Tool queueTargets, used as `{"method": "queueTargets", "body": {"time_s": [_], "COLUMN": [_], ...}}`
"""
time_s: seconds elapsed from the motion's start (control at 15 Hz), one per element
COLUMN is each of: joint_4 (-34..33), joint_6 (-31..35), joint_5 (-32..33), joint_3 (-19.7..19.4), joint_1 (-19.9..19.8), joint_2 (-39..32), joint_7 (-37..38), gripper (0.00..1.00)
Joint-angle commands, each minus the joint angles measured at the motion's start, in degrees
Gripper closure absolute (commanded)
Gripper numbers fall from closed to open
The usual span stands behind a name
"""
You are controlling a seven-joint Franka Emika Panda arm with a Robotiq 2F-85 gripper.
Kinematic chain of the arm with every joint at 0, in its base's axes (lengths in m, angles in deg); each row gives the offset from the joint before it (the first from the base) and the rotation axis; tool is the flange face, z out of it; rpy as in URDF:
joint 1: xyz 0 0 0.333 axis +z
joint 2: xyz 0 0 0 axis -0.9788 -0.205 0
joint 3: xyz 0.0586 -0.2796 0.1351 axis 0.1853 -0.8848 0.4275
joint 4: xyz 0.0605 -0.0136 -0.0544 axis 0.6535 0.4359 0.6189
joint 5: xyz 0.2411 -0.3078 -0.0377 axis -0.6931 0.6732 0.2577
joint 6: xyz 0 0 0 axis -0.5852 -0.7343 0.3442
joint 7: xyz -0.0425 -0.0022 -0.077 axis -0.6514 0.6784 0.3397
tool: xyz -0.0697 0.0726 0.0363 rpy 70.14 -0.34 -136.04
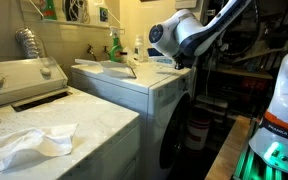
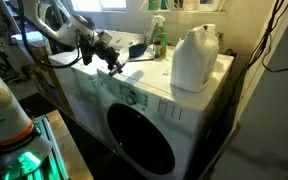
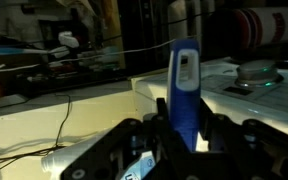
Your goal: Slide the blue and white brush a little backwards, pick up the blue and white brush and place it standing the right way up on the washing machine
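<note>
My gripper [image 3: 184,135] is shut on the blue and white brush [image 3: 185,85], whose dark blue handle points straight out from between the fingers. In an exterior view the gripper [image 2: 112,62] hangs over the left end of the washing machine's flat white top [image 2: 149,78]. There the brush [image 2: 136,54] sticks out roughly level, just above the top. The machine's dark round door [image 2: 141,140] faces front. In an exterior view the arm [image 1: 179,35] covers the gripper at the far end of the machine top [image 1: 119,80].
A large white detergent jug [image 2: 194,58] and a green spray bottle [image 2: 159,40] stand on the machine top; the bottle also shows in an exterior view [image 1: 115,45]. A top-loading appliance [image 1: 24,78] and a white cloth [image 1: 29,145] lie nearby.
</note>
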State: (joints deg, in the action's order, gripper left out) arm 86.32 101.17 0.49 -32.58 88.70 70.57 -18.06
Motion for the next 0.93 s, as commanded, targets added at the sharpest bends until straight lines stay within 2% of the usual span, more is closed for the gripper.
{"method": "queueTargets", "body": {"time_s": [0.0, 0.53, 0.87], "joint_4": [2.5, 2.7, 4.8], "joint_6": [7.9, 18.8, 26.9], "joint_5": [-7.2, -25.6, -34.3], "joint_3": [-2.5, -8.4, -12.0], "joint_1": [-0.5, -2.2, -4.6], "joint_2": [9.6, 19.1, 22.1], "joint_7": [-10.6, -36.9, -49.5], "gripper": [0.92, 0.92, 0.92]}}
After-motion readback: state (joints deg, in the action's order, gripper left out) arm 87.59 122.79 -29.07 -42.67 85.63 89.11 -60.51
